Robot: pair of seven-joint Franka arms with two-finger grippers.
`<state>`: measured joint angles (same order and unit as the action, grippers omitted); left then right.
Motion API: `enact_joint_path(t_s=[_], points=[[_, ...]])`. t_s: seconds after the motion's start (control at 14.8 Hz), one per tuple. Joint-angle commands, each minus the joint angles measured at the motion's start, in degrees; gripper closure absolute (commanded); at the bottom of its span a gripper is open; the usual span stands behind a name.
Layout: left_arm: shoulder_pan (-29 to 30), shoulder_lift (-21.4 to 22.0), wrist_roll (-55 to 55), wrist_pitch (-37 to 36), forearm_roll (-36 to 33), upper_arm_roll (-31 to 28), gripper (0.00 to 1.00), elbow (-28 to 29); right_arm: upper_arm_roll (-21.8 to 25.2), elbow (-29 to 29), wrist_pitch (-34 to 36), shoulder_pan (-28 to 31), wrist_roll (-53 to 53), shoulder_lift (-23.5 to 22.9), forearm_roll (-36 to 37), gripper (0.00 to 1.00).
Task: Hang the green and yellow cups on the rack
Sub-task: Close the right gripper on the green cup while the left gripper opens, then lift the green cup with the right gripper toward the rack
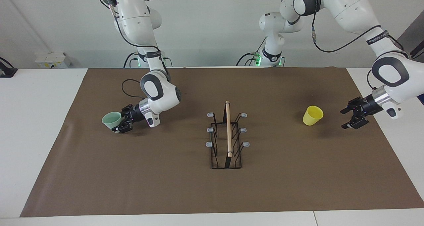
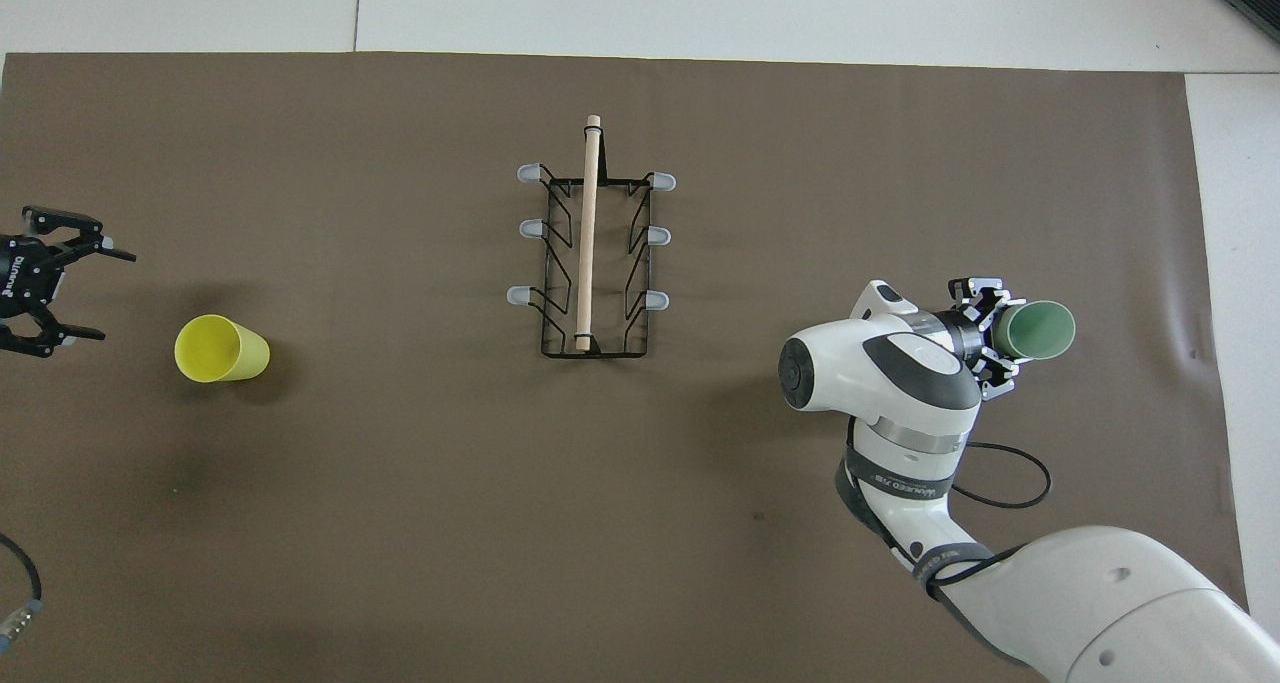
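Mint-green plastic sits clamped in the right gripper (image 1: 120, 121): the green cup (image 1: 111, 119) is gripped near the right arm's end of the brown mat (image 1: 165, 193). The left gripper (image 1: 353, 117), fingers spread and empty, hovers by the mat's other end beside the yellow cup (image 1: 312, 115) (standing upright). Pickup is under way; next, each cup needs carrying to the central rack (image 1: 227, 138) and its mouth slipped over a peg.

left arm (image 2: 20, 273) cut off at overhead edge, green cup (image 2: 1038, 330) base hidden by fingers (image 2: 985, 298)
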<state>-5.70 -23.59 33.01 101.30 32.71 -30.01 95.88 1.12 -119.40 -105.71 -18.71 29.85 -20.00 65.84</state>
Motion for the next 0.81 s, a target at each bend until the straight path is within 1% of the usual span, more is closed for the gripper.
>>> enact_joint_path(t_s=[0.0, 0.07, 0.2, 0.27, 0.34, 0.47, 0.61, 0.75], points=[[-0.98, 4.33, 8.10, 2.14, 2.78, -0.13, 0.00, 5.88, -0.41, 5.03, 1.29, 0.69, 2.84, 3.64, -11.30, 1.00], [-0.81, 5.47, 8.91, 2.23, 4.10, -0.13, 0.00, 6.68, -0.41, 7.32, 2.78, 1.04, 5.02, 4.08, -14.92, 1.00], [-1.15, 6.45, 11.80, 2.49, 4.38, -0.22, 0.00, 7.56, -0.41, 11.72, 5.24, 1.14, 6.62, 4.52, -20.90, 1.00], [-1.24, 7.41, 13.99, 2.58, 4.47, -0.22, 0.00, 8.26, -0.41, 12.43, 5.17, 1.05, 6.19, 5.40, -23.37, 1.00], [-1.33, 7.59, 15.15, 3.10, 4.64, -0.22, 0.00, 8.62, -0.50, 12.87, 4.47, 1.05, 5.93, 6.62, -25.39, 1.00], [-0.81, 7.94, 16.99, 5.12, 7.70, -0.31, 0.00, 10.80, -0.50, 14.63, 3.76, 1.22, 5.14, 7.86, -29.78, 1.00], [-0.02, 8.30, 20.33, 5.48, 11.39, -0.92, 0.00, 13.00, -0.41, 16.12, 3.15, 1.49, 4.61, 9.88, -34.88, 1.00], [0.08, 8.39, 20.96, 5.66, 14.56, -3.29, 0.00, 15.20, -0.33, 16.13, -0.70, 2.71, 2.68, 12.77, -40.67, 1.00]])
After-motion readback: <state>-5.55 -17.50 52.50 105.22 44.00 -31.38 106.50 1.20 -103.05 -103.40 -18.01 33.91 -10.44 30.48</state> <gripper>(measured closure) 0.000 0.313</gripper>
